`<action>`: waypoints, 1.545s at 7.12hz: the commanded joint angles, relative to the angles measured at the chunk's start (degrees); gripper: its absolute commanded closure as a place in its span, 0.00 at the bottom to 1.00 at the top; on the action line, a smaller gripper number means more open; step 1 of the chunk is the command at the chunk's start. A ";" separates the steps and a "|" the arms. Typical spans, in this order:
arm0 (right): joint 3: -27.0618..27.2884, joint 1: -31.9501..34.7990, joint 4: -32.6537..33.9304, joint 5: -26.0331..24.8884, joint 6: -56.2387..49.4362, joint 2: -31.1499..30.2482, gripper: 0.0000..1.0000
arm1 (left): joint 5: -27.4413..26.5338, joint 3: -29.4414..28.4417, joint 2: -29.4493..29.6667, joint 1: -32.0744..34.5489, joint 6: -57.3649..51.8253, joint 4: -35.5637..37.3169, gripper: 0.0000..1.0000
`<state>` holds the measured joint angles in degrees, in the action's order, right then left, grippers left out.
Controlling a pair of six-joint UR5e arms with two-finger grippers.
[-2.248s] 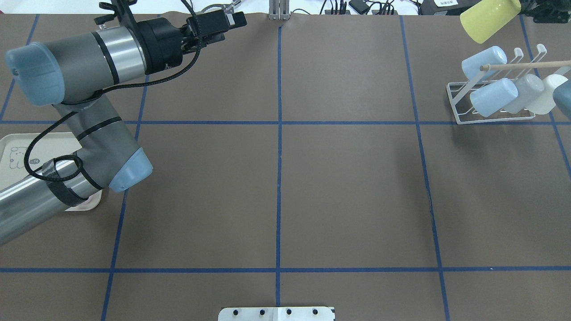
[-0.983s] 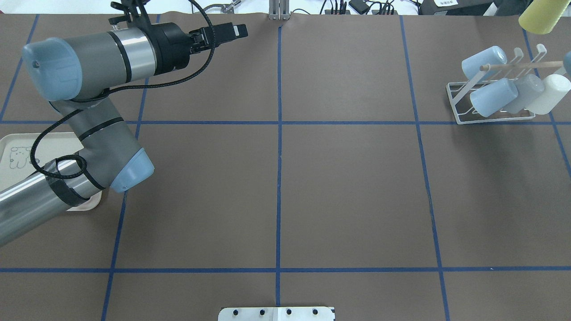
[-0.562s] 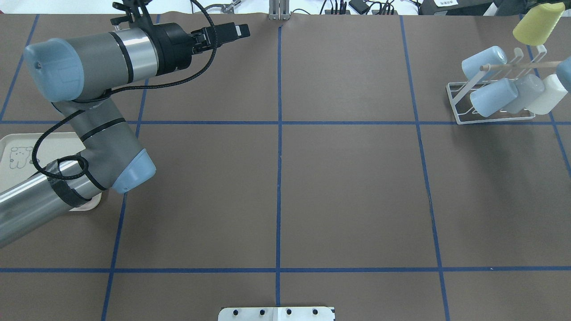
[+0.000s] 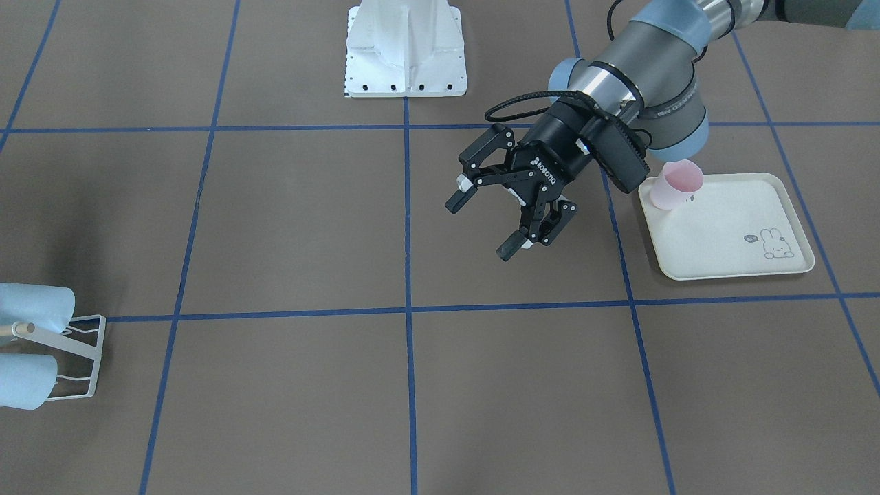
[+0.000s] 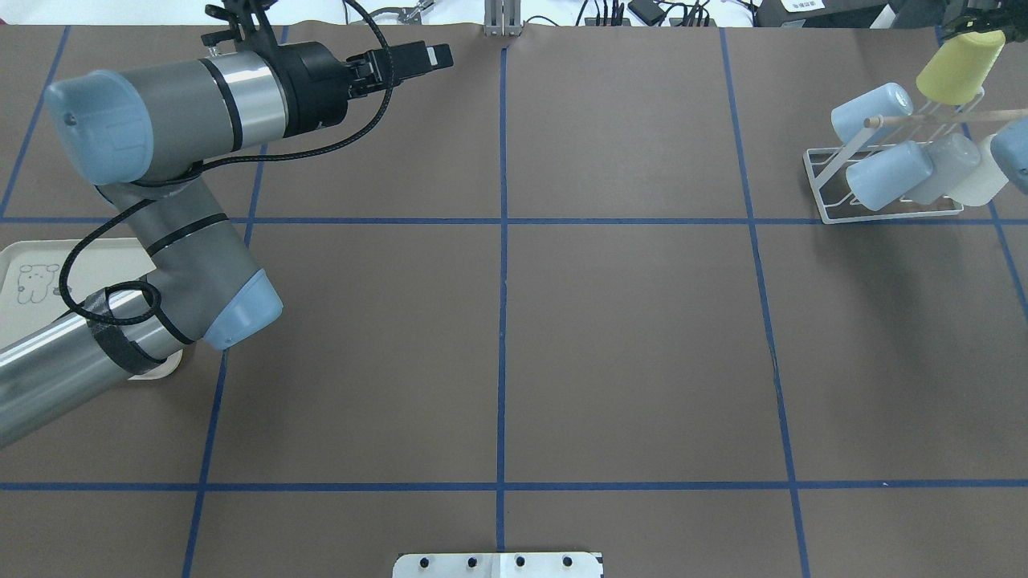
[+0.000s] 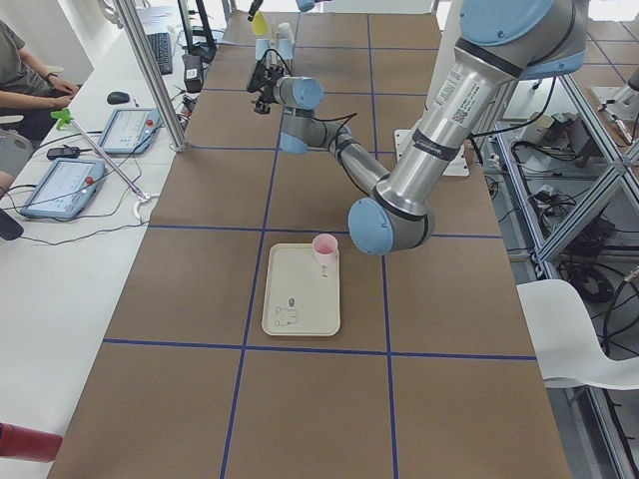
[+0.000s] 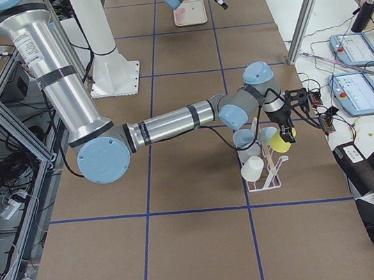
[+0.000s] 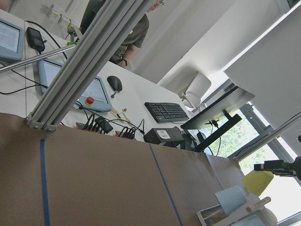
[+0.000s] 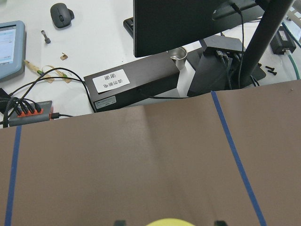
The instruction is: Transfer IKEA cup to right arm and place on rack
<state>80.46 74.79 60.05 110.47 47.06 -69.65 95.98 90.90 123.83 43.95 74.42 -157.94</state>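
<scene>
The IKEA cup [image 5: 960,68] is pale yellow and hangs tilted just over the back rods of the white wire rack [image 5: 883,213] at the far right. My right gripper [image 7: 287,133] is shut on it; the cup [image 7: 279,142] sits low over the rack [image 7: 264,183]. The right wrist view shows only the cup's rim [image 9: 164,222] between the two fingertips. Far away from it, my left gripper [image 4: 481,229] hovers wide open and empty above the table, also seen in the overhead view [image 5: 426,56].
The rack holds two light-blue cups [image 5: 887,172], a grey one [image 5: 952,160] and a white one [image 5: 984,181], under a wooden-tipped peg [image 5: 871,122]. A pink cup [image 4: 677,184] stands on the cream rabbit-print tray [image 4: 729,234] by the left arm. A person sits at the desk [image 6: 25,75].
The right gripper carried the yellow cup further right and down to just over the rack's back rods. The left arm sank slightly, still open.
</scene>
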 commanded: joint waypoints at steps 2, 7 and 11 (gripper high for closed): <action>-0.48 -0.43 -0.02 0.09 0.14 -0.39 1.00 | 0.00 0.06 0.00 0.00 0.02 0.00 0.00; -0.92 -2.27 -0.11 -0.52 0.05 -1.10 0.05 | 0.09 0.06 0.09 0.00 0.02 0.00 0.00; 1.44 -2.37 -0.11 -0.17 0.49 -0.05 0.00 | 0.35 0.24 -0.35 1.22 -1.90 5.06 0.00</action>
<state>80.73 72.45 59.90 110.09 47.31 -70.08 96.19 90.99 123.48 44.38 73.53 -156.04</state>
